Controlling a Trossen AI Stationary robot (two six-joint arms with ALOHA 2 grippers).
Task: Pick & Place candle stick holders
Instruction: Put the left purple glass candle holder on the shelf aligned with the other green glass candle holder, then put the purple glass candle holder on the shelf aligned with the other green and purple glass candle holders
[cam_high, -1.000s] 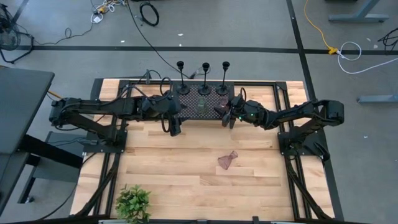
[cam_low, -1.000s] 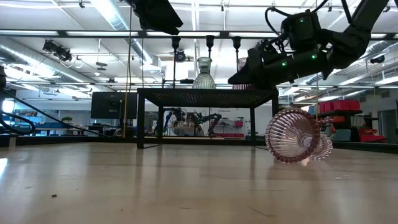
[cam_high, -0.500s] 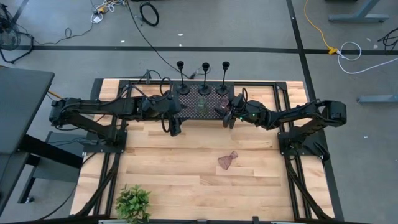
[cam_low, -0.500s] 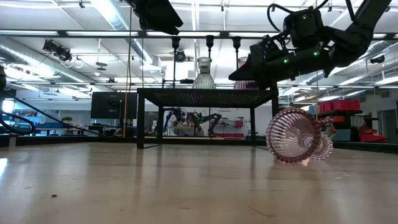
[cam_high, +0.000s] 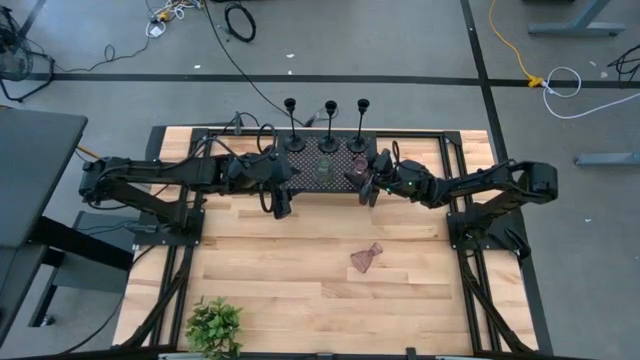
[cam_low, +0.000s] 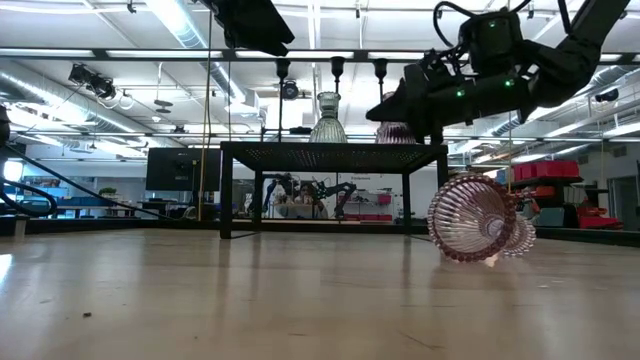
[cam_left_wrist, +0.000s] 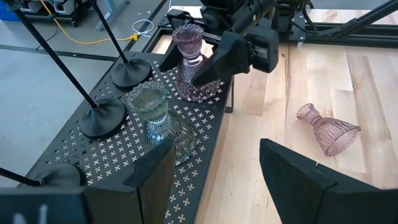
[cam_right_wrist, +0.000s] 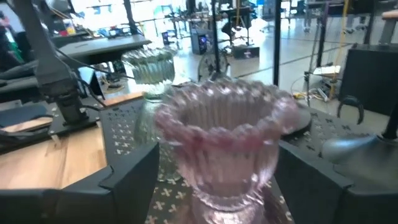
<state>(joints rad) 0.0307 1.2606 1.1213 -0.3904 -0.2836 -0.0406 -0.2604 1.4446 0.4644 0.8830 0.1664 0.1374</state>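
- Now, my left gripper (cam_high: 282, 207) hangs just off the left front corner of the black perforated rack (cam_high: 340, 178), fingers apart and holding nothing.
- On the rack, three tall black stems (cam_high: 328, 112) line its back edge; a greenish glass holder (cam_left_wrist: 158, 121) stands upright mid-rack.
- Beside it, toward the rack's right end, a pink glass holder (cam_left_wrist: 193, 65) stands upright between the spread fingers of my right gripper (cam_high: 366, 186), which have let go.
- Another pink holder (cam_high: 366, 258) lies tipped on the wood, well in front of the rack's right end.
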